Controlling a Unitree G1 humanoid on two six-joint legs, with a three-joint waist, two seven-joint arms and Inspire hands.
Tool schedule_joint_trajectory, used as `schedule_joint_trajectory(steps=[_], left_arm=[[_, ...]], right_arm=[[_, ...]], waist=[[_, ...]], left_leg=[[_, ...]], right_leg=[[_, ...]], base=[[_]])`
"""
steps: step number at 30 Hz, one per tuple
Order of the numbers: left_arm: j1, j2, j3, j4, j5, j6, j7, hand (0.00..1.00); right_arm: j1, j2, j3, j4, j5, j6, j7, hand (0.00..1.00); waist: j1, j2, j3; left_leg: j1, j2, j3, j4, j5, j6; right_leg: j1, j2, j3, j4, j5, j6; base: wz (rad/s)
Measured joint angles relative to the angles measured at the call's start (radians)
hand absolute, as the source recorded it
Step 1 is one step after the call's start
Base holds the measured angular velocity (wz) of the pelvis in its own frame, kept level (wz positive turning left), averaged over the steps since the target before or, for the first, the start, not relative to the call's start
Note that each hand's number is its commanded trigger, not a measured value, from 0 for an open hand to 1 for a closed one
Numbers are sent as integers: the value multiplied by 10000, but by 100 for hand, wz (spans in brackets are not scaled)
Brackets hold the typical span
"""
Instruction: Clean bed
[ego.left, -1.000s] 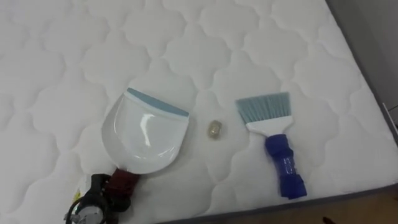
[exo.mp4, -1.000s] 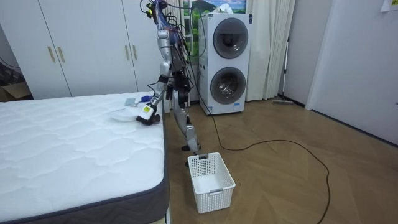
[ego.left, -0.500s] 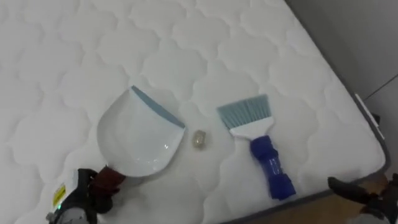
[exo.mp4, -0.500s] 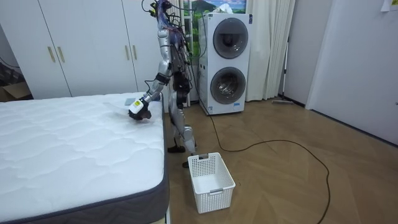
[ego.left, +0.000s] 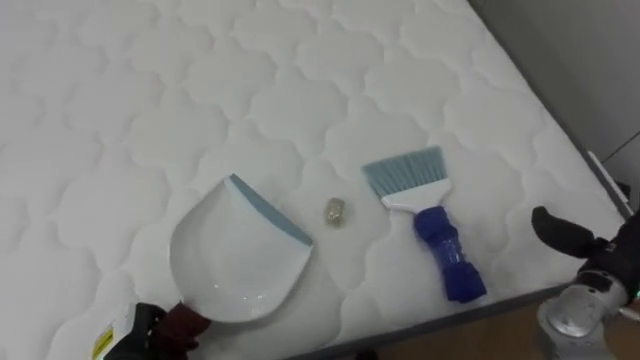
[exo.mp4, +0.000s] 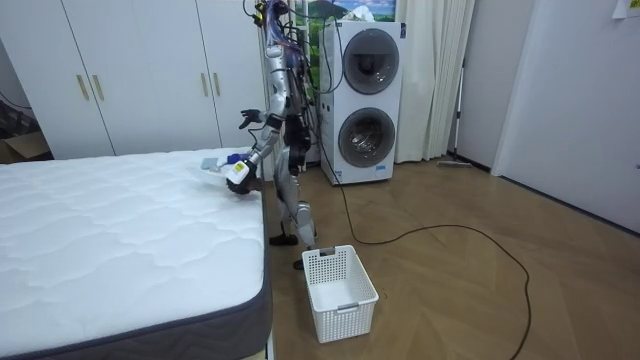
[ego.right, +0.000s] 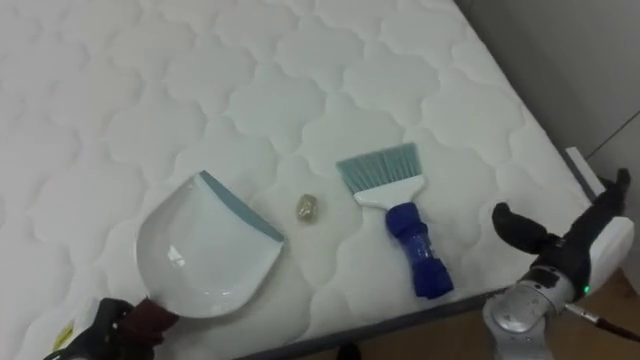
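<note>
The left robot hand (ego.right: 105, 330), closed round the dark handle of the dustpan (ego.left: 240, 260), is cut off by the picture's bottom edge at the near edge of the bed (ego.left: 300, 80); most of it is out of sight. The right robot hand (ego.right: 530, 232) is a dark shape off the bed's near right corner; it is open. The pale lump (ego.left: 334, 211) between dustpan and brush (ego.left: 430, 225) is too small to identify.

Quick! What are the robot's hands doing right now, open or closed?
Left hand: closed round the dustpan handle.
Right hand: open, holding nothing, near the brush.
</note>
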Motion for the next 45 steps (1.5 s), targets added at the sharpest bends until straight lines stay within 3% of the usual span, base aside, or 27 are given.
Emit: schedule_joint_trajectory(steps=[8, 14, 37, 45], left_arm=[[-54, -16, -41, 22, -13, -53, -57, 100], [-407, -5, -530, 66, -109, -44, -480, 100], [-541, -9, -633, 197, -110, -90, -1210, 100], [-590, -9, -660, 325, -109, -240, -1213, 100]], right_arm=[[7, 0, 398, 2, 3, -12, 46, 0], [0, -4, 885, 2, 38, -78, 278, 0], [-20, -4, 1485, -571, -210, -257, 1981, 0], [0, 18, 2189, 646, -1108, -285, 2593, 0]], waist=[[96, 105, 8], [123, 283, 15], [185, 406, 72], [157, 440, 88]], left_leg=[[-4, 28, -15, -3, 2, 6], [-28, 12, -12, -29, -9, 25], [-197, 0, 125, -48, -6, 30], [-286, 13, 103, -9, -2, 32]], right_leg=[[-7, -4, -43, 39, -45, -28], [-73, -61, -55, 133, -162, 26], [-384, -108, -107, 409, -317, 18], [-342, -148, -177, 316, -332, 30]], base=[[1], [3], [0], [4]])
